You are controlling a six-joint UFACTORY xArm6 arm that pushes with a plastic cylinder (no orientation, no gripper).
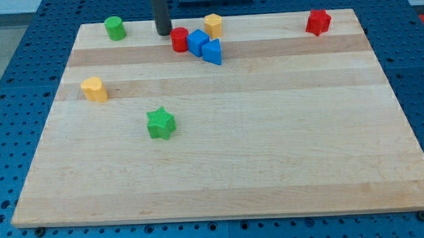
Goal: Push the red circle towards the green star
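Green star [160, 123] nearest; red circle [179, 39] just right of my tip [164, 33]; no pincer.

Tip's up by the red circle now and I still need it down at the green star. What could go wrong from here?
My tip sits to the view's left of the red circle, not above it, so a push may send it right, away from the green star. The blue cube touches the circle and could get dragged along, with the blue triangle.
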